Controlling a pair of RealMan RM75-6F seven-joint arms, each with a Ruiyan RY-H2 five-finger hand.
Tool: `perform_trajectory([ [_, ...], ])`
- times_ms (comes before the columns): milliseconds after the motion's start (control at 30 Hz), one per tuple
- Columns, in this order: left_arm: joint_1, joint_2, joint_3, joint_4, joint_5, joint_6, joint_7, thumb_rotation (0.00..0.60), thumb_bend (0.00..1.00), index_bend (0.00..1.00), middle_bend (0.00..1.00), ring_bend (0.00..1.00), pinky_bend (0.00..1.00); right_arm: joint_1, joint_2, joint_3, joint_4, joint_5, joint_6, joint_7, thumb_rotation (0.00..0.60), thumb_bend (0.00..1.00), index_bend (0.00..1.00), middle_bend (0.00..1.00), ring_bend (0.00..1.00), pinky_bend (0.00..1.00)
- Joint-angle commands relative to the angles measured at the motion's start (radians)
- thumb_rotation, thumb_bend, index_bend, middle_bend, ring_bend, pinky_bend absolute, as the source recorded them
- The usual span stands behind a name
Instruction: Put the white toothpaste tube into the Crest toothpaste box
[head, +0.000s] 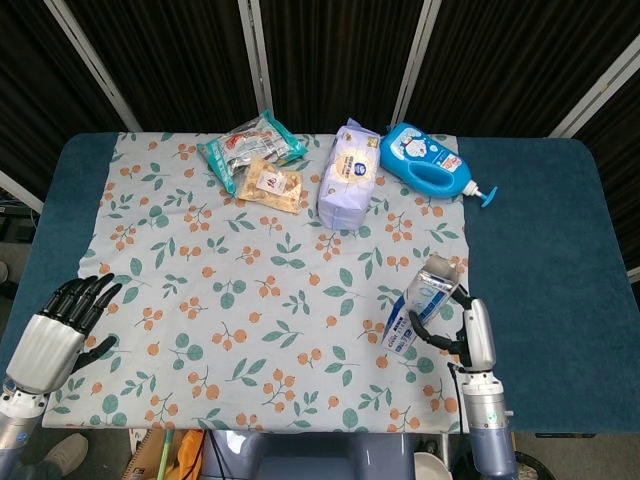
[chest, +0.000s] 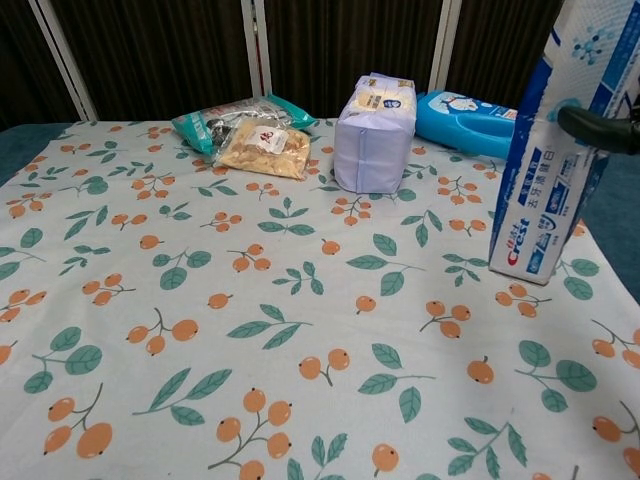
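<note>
Crest toothpaste box (head: 417, 312) — upright, gripped by right hand (head: 462, 335) — left of its palm.

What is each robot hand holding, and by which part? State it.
The right robot hand grips the Crest toothpaste box around its upper part, keeping it nearly upright above the tablecloth. The left robot hand holds nothing, fingers apart.

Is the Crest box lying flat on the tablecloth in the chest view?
No, the Crest box is nearly upright in the air, held by the right hand.
</note>
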Motion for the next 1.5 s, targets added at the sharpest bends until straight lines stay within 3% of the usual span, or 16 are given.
perform_trajectory([
  [33,0.001,0.000,-0.001,0.000,0.001,-0.003,0.001,0.600,0.14,0.11,0.10,0.17,0.21,-0.001,-0.003,-0.002,0.005,-0.002,0.001,-0.005,0.600,0.32,0.40,0.56,0.54,0.46],
  [133,0.003,0.001,-0.003,0.000,0.004,-0.005,0.002,0.600,0.13,0.11,0.10,0.17,0.21,-0.002,-0.001,-0.005,0.022,0.002,-0.001,-0.065,0.600,0.32,0.40,0.56,0.55,0.46],
  [467,0.006,0.001,-0.009,0.001,0.019,-0.007,0.006,0.600,0.13,0.11,0.10,0.17,0.21,0.042,0.072,-0.057,0.035,0.187,-0.175,-0.595,0.600,0.32,0.40,0.57,0.55,0.46],
  [667,0.007,0.001,-0.013,0.003,0.022,-0.008,0.004,0.600,0.14,0.11,0.10,0.17,0.21,0.059,0.052,-0.062,0.063,0.252,-0.190,-0.751,0.600,0.32,0.40,0.57,0.55,0.46],
  [867,0.009,0.001,-0.016,0.003,0.025,-0.011,0.003,0.600,0.14,0.11,0.10,0.17,0.21,0.083,0.034,-0.080,0.105,0.245,-0.186,-0.899,0.600,0.32,0.40,0.57,0.55,0.46],
  [1033,0.010,0.001,-0.019,0.002,0.026,-0.012,0.003,0.600,0.13,0.11,0.10,0.17,0.21,0.094,0.011,-0.085,0.091,0.260,-0.196,-0.942,0.600,0.32,0.39,0.57,0.54,0.46],
  [1167,0.011,0.001,-0.021,0.002,0.023,-0.015,-0.001,0.600,0.13,0.12,0.10,0.17,0.21,0.095,0.009,-0.097,0.064,0.265,-0.209,-0.939,0.600,0.32,0.26,0.53,0.49,0.40],
  [1500,0.014,0.002,-0.025,0.001,0.025,-0.017,-0.005,0.600,0.14,0.12,0.10,0.17,0.21,0.090,-0.024,-0.123,0.052,0.254,-0.197,-0.958,0.600,0.32,0.06,0.36,0.31,0.22],
])
